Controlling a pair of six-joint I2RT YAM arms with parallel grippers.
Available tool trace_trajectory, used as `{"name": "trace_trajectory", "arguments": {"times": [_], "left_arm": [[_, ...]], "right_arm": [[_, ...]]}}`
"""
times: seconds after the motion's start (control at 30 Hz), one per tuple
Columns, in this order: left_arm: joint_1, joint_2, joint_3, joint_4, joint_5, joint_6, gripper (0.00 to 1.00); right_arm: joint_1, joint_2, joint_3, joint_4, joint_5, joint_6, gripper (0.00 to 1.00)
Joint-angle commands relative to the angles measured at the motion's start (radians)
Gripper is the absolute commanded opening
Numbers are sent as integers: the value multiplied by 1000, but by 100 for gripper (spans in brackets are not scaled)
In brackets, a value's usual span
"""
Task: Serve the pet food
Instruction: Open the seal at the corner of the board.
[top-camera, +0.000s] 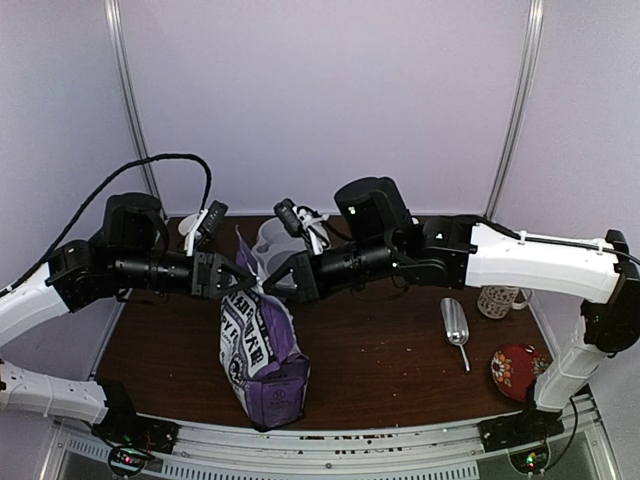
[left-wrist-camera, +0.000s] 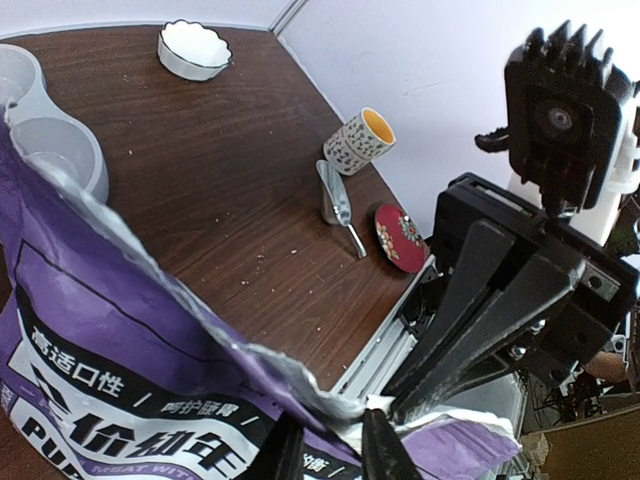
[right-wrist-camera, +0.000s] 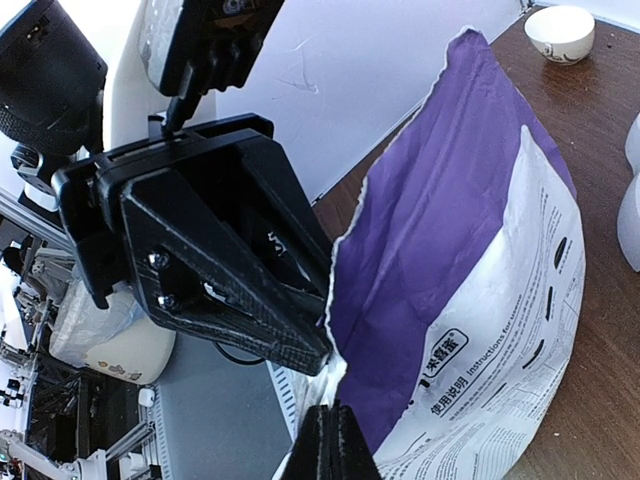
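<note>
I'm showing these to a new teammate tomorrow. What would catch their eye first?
First the purple bag in the middle of the dark table. Its torn top edge is pinched by the right gripper, with the left gripper still closing on it from the other side. After that, the metal scoop and the red plate lying on the right side, near the right arm's base.

Pinched between right gripper (top-camera: 268, 285) fingers, left gripper fingers still closing on it, tips nearly meeting: top edge of puppy food bag (top-camera: 262, 350), hanging below both. Just behind the fingertips, double bowl (top-camera: 272, 240); well right of them, scoop (top-camera: 455, 322), mug (top-camera: 497, 300), plate (top-camera: 518, 368).
</note>
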Motion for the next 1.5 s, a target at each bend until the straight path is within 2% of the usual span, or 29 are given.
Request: {"name": "trace_trajectory", "arguments": {"times": [0.0,0.1,0.3,1.47], "left_arm": [[-18,2,-5,41,21,14,21],[-20,4,-2,41,22,13,17],[-25,10,-10,41,12,6,0],[-25,-10,4,5,-46,10,0]], "right_arm": [[-29,-24,-33,-34,83,10,0],[-30,-31,-36,-35,94,13,0],[-31,-44,-54,-29,103,19,0],[-51,-126,-49,-134,236,-10,0]]}}
